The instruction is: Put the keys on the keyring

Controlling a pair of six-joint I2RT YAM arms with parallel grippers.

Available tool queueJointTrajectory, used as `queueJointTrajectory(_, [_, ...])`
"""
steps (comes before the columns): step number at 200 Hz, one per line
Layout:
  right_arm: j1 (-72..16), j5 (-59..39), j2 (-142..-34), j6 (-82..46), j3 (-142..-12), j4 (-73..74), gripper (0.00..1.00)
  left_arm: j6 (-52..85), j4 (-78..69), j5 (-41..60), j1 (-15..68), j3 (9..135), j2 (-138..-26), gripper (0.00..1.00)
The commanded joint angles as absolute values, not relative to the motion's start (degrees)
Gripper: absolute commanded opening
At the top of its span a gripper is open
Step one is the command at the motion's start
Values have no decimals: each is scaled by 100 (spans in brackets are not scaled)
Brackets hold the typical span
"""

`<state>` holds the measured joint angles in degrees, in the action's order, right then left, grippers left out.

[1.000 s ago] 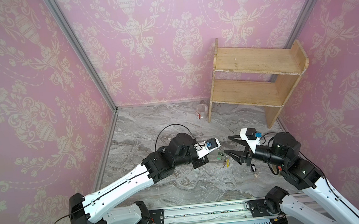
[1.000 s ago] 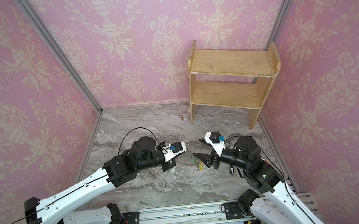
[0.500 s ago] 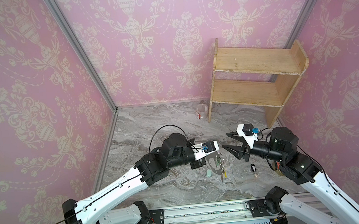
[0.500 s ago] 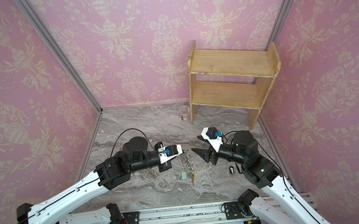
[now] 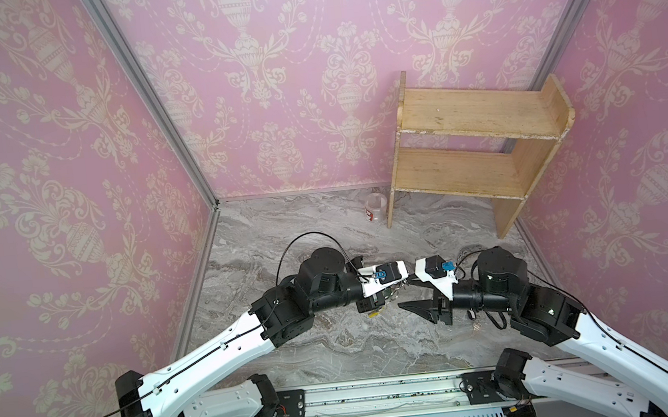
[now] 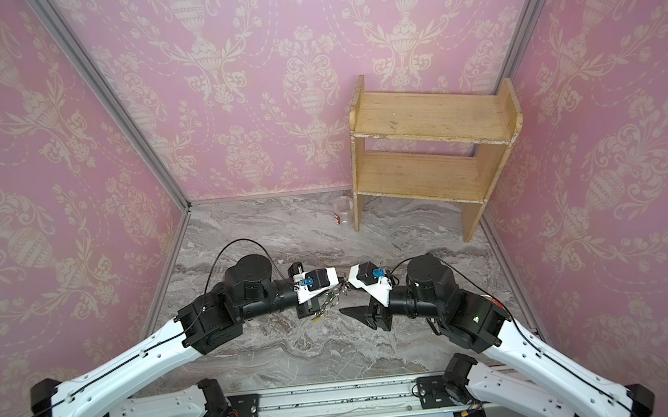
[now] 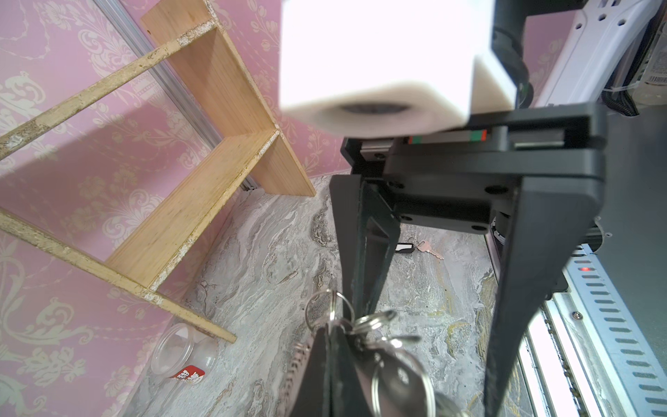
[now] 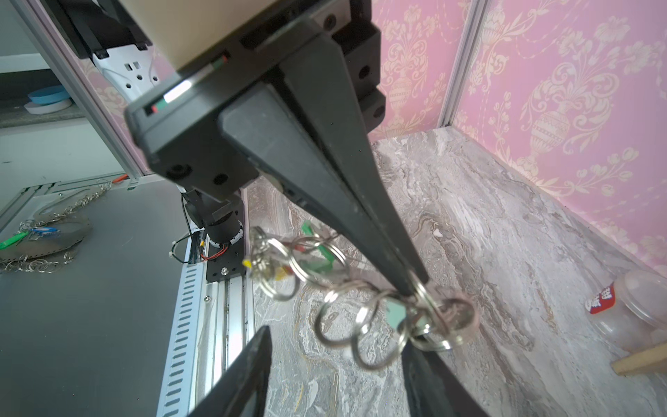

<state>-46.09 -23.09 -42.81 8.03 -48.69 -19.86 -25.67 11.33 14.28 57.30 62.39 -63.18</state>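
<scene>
Keyring (image 8: pixel 375 321) is being pinched by left tool (image 8: pixel 415 285), jaws pressed together, tagged keys (image 8: pixel 317 260) dangling from it; right tool (image 5: pixel 406 294) is being held spread just beside it.

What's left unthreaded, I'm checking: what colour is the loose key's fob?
The fob is black with white; clearest in the left wrist view.

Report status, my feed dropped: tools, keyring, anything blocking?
Left tool shut on keyring, tagged keys dangling. Right tool open, empty, facing it. Black-fob key loose on table. Nothing blocking seen.
</scene>
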Motion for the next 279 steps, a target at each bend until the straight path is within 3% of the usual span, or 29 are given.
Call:
queueJointTrajectory(1, [-4700,-2000,-4084,1100,-5071,-2525,58,-2655,731,1454,5783,6251,-6146,0])
queueJointTrajectory(99, [-4687,-778,-3462,1702,-5578,-2988,58,-2786,915,1888,5783,6284,-5982,0])
queueJointTrajectory(182, [-4691,-1304,-3750,1942,-5675,-2131,35,-2597,619,2562,5781,6214,-5972,0])
queueJointTrajectory(279, [-4690,-1856,-3924,2004,-5853,-2357,33,-2532,228,2905,5704,6092,-5974,0])
